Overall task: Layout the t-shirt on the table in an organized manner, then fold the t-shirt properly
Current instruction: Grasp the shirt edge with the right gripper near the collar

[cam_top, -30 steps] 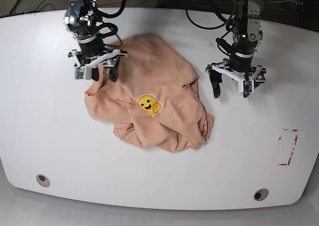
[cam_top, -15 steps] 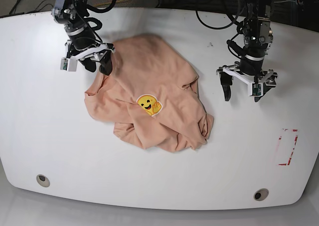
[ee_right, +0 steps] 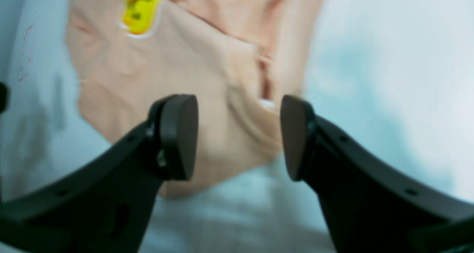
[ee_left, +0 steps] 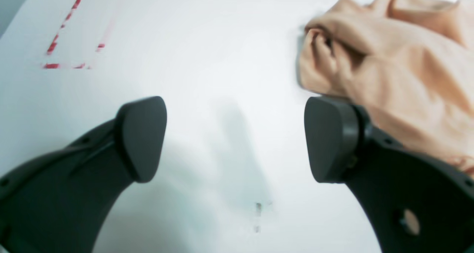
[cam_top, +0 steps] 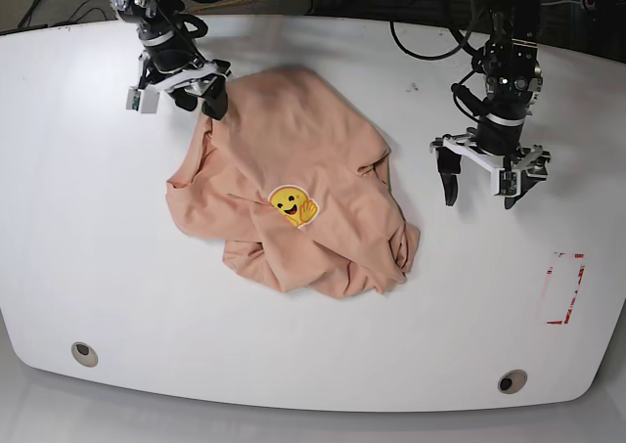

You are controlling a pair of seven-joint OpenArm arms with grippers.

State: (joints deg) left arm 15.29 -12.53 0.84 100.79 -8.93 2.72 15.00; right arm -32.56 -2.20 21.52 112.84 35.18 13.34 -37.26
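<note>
White table point(cam_top: 88, 228) with crumpled t-shirt point(cam_top: 313, 228) at centre; bare margins all round. Left gripper point(cam_top: 493, 177) spread wide, empty. Right gripper point(cam_top: 178, 93) half-spread, empty.

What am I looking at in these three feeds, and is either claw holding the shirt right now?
The wide picture looks down on a white table with two robot arms. The other two come from cameras on each arm's wrist, looking past its own two dark fingers. A peach-pink t-shirt lies crumpled in the middle, its yellow smiley print facing up. The left gripper hangs open over bare table beside the shirt. The right gripper is open above the shirt's far edge. Neither holds anything. A red rectangle mark sits near the left arm's side.
</note>
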